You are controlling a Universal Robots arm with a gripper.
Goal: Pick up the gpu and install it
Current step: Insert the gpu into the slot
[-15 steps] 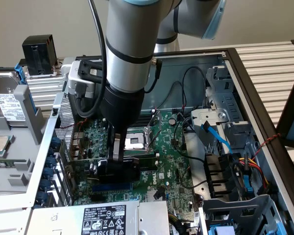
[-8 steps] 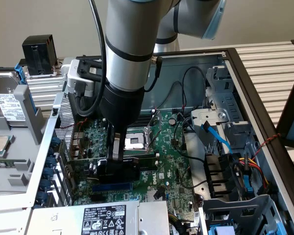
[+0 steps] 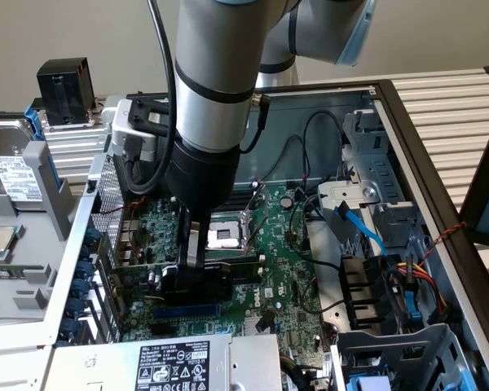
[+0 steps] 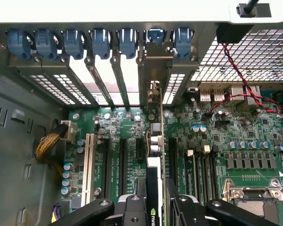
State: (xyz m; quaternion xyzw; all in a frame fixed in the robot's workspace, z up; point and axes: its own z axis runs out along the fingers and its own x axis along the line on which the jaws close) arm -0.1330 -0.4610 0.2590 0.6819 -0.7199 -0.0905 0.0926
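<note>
Silver power supply box (image 3: 171,358): nearest of all, at the near end of the case, with a white printed label on its top.
Grey metal computer case (image 3: 391,147): lies open on its side on the pale slatted worktop (image 3: 448,98).
Large green motherboard (image 3: 289,261) (image 4: 118,155): flat on the case floor, just beyond the power supply box.
White expansion slot (image 4: 88,160): on the motherboard, several slots away from the card, with nothing in it.
End effector (image 3: 194,265) (image 4: 155,195): black, two-fingered, hanging straight down from the silver and black arm; clenched on the gpu, one finger on each face of the card.
Gpu (image 3: 220,281) (image 4: 154,141): small green circuit board with a black cooler shroud, standing on edge across the motherboard, long edge down on a slot. Its silver end bracket (image 4: 153,80) reaches into the rear openings of the case. Whether the card is pressed fully home cannot be told.
Silver CPU socket (image 3: 224,236) (image 4: 254,197): just beyond the gpu, uncovered.
Blue plastic slot clips (image 4: 96,42): in a row along the rear wall, above the bracket.
Blue flat data cable (image 3: 359,228): runs down the drive bay on the exterior view's right.
Silver hard drive (image 3: 8,171): outside the case, on the exterior view's left.
Black finned block (image 3: 65,90): farthest, at the far left, behind the hard drive.
</note>
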